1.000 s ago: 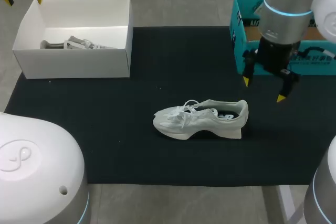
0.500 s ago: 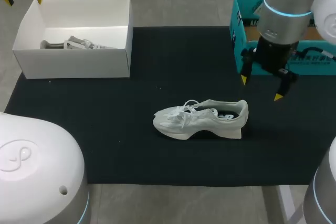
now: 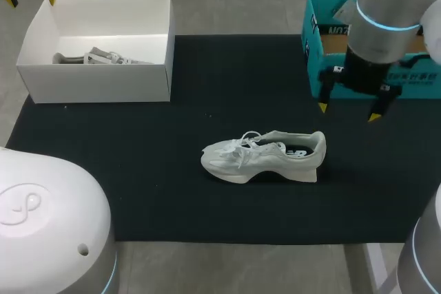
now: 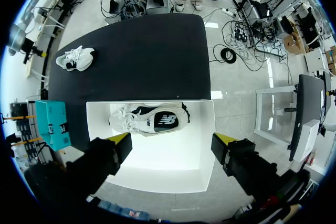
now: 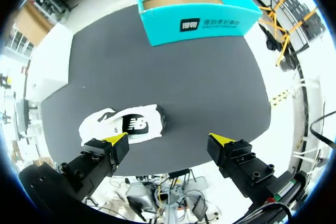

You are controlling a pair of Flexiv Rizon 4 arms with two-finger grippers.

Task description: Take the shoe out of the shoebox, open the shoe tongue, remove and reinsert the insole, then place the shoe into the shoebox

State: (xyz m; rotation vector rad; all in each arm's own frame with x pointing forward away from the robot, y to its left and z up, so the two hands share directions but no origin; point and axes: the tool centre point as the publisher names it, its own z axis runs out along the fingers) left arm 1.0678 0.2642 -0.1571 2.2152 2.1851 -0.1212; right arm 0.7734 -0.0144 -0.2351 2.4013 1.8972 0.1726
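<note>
A white shoe (image 3: pixel 265 155) stands on its sole in the middle of the black mat (image 3: pixel 207 87), its toe toward the left; in the right wrist view the shoe (image 5: pixel 123 125) is under and ahead of the left finger. My right gripper (image 3: pixel 348 111) hangs open above the mat, to the right of the shoe's heel, holding nothing; the right gripper (image 5: pixel 169 142) is open in its own view too. A white shoebox (image 3: pixel 96 80) at the back left holds a second white shoe (image 4: pixel 149 120). My left gripper (image 4: pixel 171 144) is open high above that box, empty.
A teal cardboard box (image 3: pixel 317 39) stands at the back right edge of the mat, just behind my right gripper; the teal box (image 5: pixel 194 14) is open-topped. The white dome of one of my arm bases (image 3: pixel 48 218) fills the near left corner.
My right gripper has shifted slightly right and back, toward the teal box, and turned a little. The shoe, the boxes and the left arm have stayed in place.
</note>
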